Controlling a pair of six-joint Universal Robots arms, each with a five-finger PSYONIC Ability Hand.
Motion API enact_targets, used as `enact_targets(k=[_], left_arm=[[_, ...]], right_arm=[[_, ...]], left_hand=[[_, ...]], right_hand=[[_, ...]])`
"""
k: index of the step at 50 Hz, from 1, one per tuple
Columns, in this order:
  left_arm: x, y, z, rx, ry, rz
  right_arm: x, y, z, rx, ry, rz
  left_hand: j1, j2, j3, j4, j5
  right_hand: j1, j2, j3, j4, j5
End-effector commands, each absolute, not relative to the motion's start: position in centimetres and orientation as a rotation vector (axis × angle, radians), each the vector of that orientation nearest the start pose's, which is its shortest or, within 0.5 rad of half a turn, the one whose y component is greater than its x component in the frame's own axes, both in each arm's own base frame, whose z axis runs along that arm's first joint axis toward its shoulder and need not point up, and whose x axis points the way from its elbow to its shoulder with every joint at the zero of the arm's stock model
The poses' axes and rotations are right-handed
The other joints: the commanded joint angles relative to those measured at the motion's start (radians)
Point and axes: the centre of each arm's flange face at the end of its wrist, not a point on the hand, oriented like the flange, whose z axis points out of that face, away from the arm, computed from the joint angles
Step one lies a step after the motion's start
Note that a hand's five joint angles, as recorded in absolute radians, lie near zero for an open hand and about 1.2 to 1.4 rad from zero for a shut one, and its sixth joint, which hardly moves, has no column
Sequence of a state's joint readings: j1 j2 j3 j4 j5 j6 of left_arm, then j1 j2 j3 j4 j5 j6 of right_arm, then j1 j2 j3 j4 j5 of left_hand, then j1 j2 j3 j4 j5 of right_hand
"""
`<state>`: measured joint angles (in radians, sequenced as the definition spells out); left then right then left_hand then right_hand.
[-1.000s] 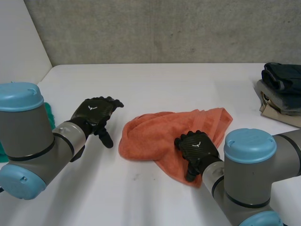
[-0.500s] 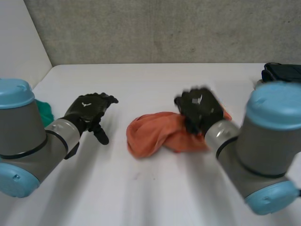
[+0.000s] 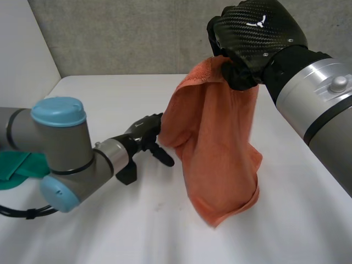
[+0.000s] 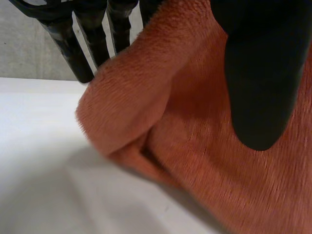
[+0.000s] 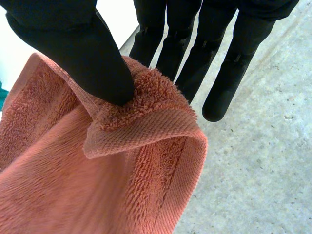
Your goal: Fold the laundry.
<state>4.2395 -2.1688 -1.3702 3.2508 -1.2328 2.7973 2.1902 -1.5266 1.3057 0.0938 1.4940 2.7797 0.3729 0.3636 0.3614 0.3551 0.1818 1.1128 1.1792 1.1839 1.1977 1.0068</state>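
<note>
An orange towel (image 3: 220, 143) hangs from my right hand (image 3: 256, 38), which is raised high over the table and shut on the towel's top edge. In the right wrist view the thumb (image 5: 83, 53) pinches a hemmed corner of the towel (image 5: 122, 185) against the fingers. The towel's lowest fold hangs close to the white table (image 3: 110, 231). My left hand (image 3: 144, 132) reaches low to the towel's left edge. In its wrist view its fingers (image 4: 83, 44) are straight, and the thumb (image 4: 258, 73) lies in front of the towel (image 4: 195, 161) without clamping it.
A green cloth (image 3: 14, 168) lies at the table's left side, behind my left arm (image 3: 60, 154). My right forearm (image 3: 319, 104) crosses the table's right part. A grey concrete wall (image 3: 121, 33) stands behind the table.
My right hand closed on the towel where it lay and lifted it high off the table, so it now hangs. My left hand moved right to the towel's left edge.
</note>
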Motion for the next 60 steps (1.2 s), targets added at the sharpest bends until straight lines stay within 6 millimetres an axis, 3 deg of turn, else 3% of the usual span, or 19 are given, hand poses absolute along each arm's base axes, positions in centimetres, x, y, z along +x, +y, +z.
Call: enact_targets(k=[1,5,9,12,14,16,19,23,26,29,34,37,39,43,44,46,52,57,60], left_arm=[[-34.4,-27.7,15.9,-0.341,-1.961,1.207],[-35.5,-26.8,16.0,-0.371,-1.923,1.205],[-35.4,-27.0,16.5,-0.369,-1.907,1.245],[-34.2,-28.1,19.1,-0.343,-1.876,1.342],[-31.9,-29.2,22.7,-0.322,-1.835,1.472],[-30.6,-29.3,24.8,-0.340,-1.803,1.555],[-29.3,-28.7,28.8,-0.419,-1.729,1.717],[-28.4,-26.8,32.2,-0.513,-1.691,1.823],[-28.3,-26.3,32.4,-0.578,-1.730,1.841],[-28.6,-27.0,31.1,-0.631,-1.790,1.838],[-30.8,-30.3,26.6,-0.780,-1.886,1.856],[-32.2,-33.3,25.8,-0.808,-1.869,1.937],[-32.9,-34.7,26.5,-0.805,-1.823,2.003],[-34.4,-36.6,31.4,-0.752,-1.595,2.201],[-34.5,-36.8,34.2,-0.707,-1.470,2.298],[-34.6,-36.9,36.6,-0.659,-1.345,2.380],[-32.9,-35.1,44.2,-0.433,-1.021,2.614],[-32.6,-33.9,43.3,-0.450,-1.111,2.577],[-32.1,-32.5,39.6,-0.511,-1.292,2.486]], right_arm=[[28.9,-17.2,38.0,-0.936,1.646,-2.171],[28.4,-16.6,38.9,-0.920,1.621,-2.195],[27.8,-16.6,39.6,-0.905,1.604,-2.235],[26.5,-18.4,39.3,-0.896,1.674,-2.272],[25.6,-19.5,39.0,-0.898,1.733,-2.288],[24.2,-20.9,38.3,-0.920,1.829,-2.287],[23.5,-22.5,36.8,-0.969,1.929,-2.232],[23.6,-25.3,32.5,-1.061,2.089,-2.054],[24.0,-26.3,29.8,-1.139,2.177,-1.934],[24.4,-27.1,28.0,-1.198,2.216,-1.871],[26.1,-30.2,25.8,-1.187,2.243,-1.885],[26.6,-32.1,26.4,-1.117,2.217,-2.007],[27.2,-34.2,28.3,-1.008,2.129,-2.207],[28.1,-36.4,33.2,-0.793,1.834,-2.557],[28.2,-36.7,34.2,-0.752,1.763,-2.619],[28.6,-37.0,37.1,-0.642,1.554,-2.771],[29.1,-36.0,41.9,-0.468,1.194,-2.962],[29.8,-35.1,41.6,-0.506,1.209,-2.926],[29.8,-34.8,39.6,-0.576,1.328,-2.857]], left_hand=[[0.647,0.656,0.658,0.664,0.663],[1.023,1.032,1.034,1.040,1.039],[1.023,1.033,1.035,1.041,1.040],[1.023,1.033,1.035,1.041,1.040],[1.023,1.033,1.035,1.041,1.040],[1.023,1.033,1.035,1.041,1.040],[1.023,1.033,1.035,1.041,1.040],[1.023,1.033,1.035,1.041,1.040],[1.023,1.033,1.035,1.041,1.040],[1.023,1.033,1.035,1.041,1.040],[1.023,1.033,1.035,1.041,1.040],[1.023,1.033,1.035,1.041,1.040],[1.023,1.033,1.035,1.041,1.040],[1.023,1.033,1.035,1.041,1.040],[1.023,1.033,1.035,1.041,1.040],[1.023,1.033,1.035,1.041,1.040],[1.023,1.033,1.035,1.041,1.040],[1.023,1.033,1.035,1.041,1.040],[1.023,1.033,1.035,1.041,1.040]], right_hand=[[0.283,0.217,0.212,0.199,0.215],[0.283,0.217,0.212,0.199,0.215],[0.283,0.217,0.212,0.199,0.215],[0.283,0.217,0.212,0.199,0.215],[0.283,0.217,0.212,0.199,0.215],[0.283,0.217,0.212,0.199,0.215],[0.283,0.217,0.212,0.199,0.215],[0.283,0.217,0.212,0.199,0.215],[0.283,0.217,0.212,0.199,0.215],[0.283,0.217,0.212,0.199,0.215],[0.283,0.217,0.212,0.199,0.215],[0.283,0.217,0.212,0.199,0.215],[0.283,0.217,0.212,0.199,0.215],[0.283,0.217,0.212,0.199,0.215],[0.283,0.217,0.212,0.199,0.215],[0.283,0.217,0.212,0.199,0.215],[0.283,0.217,0.212,0.199,0.215],[0.283,0.217,0.212,0.199,0.215],[0.283,0.217,0.212,0.199,0.215]])
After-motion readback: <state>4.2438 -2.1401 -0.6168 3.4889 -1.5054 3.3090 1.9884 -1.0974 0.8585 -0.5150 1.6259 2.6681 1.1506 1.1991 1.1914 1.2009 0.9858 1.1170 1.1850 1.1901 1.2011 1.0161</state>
